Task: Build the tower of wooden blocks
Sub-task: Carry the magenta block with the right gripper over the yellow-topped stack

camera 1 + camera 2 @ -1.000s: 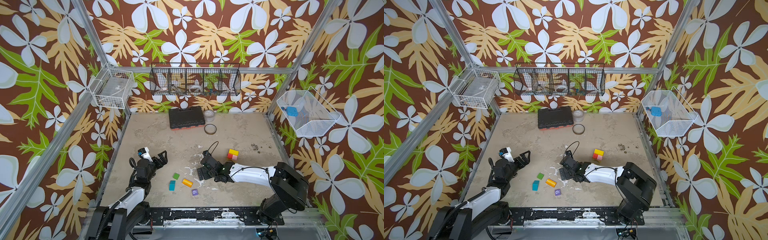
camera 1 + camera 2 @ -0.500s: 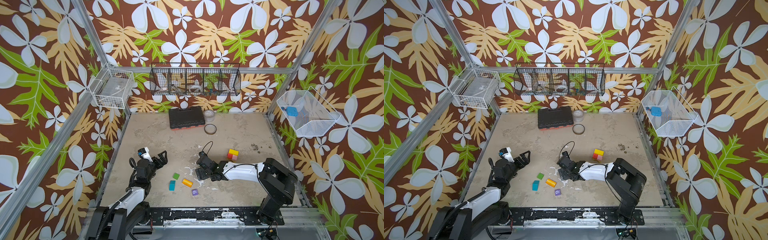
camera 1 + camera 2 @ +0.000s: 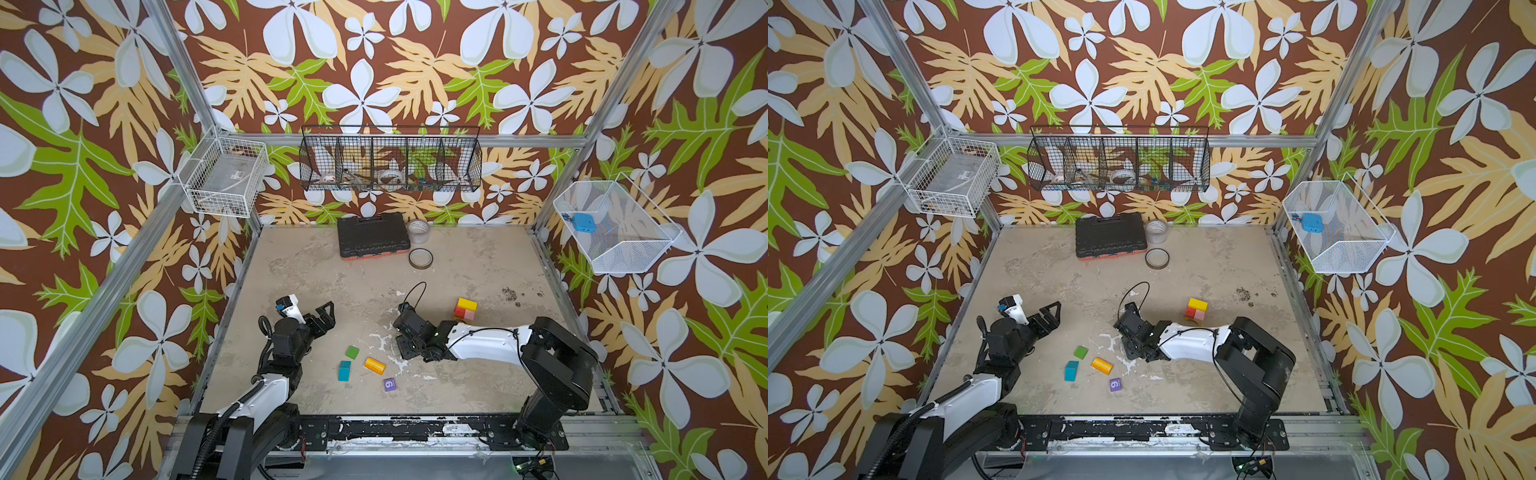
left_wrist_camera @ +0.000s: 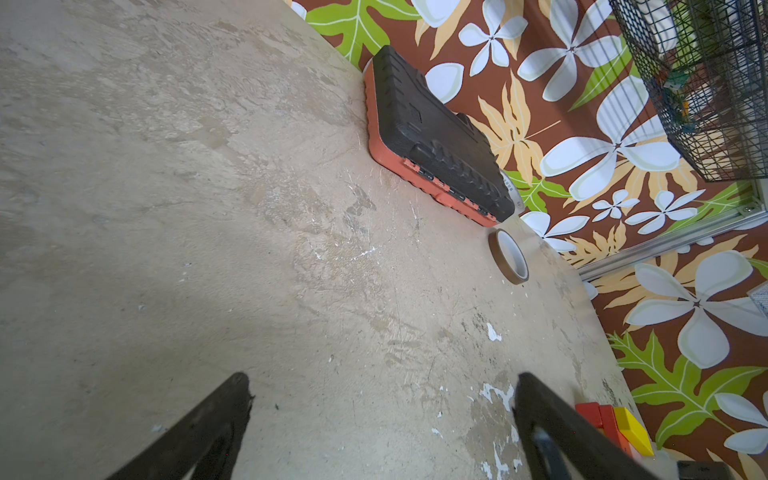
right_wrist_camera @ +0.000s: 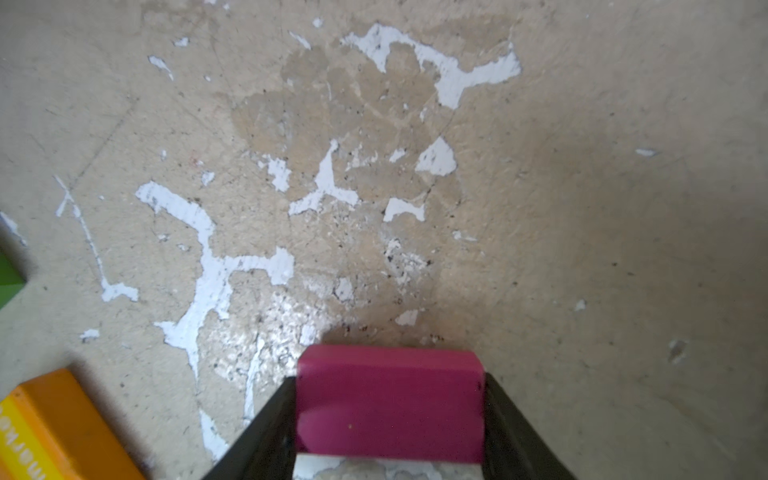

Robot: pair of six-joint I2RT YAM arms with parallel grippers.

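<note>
bench [image 4: 166, 208]: beige, scuffed, white chips in the paint
left tool [image 4: 382, 378]: two black fingers [image 4: 208, 424] spread wide, bare bench between them
case [image 4: 436, 153]: black lid, orange base, flat on bench against the wall [image 4: 582, 104]
tape roll [image 4: 494, 249]: brown ring, flat, just beside a corner of the case
block stack [image 4: 615, 424]: red and yellow sides showing, partly hidden behind one finger
wire basket [image 4: 715, 83]: black, on the wall, contents unclear

The table [image 3: 478, 270] is matt, rough and chipped, with white patches showing through. The magenta block [image 5: 390, 403] looks smooth, satin-painted. The black tool case [image 3: 371, 235] is ribbed matt plastic.
</note>
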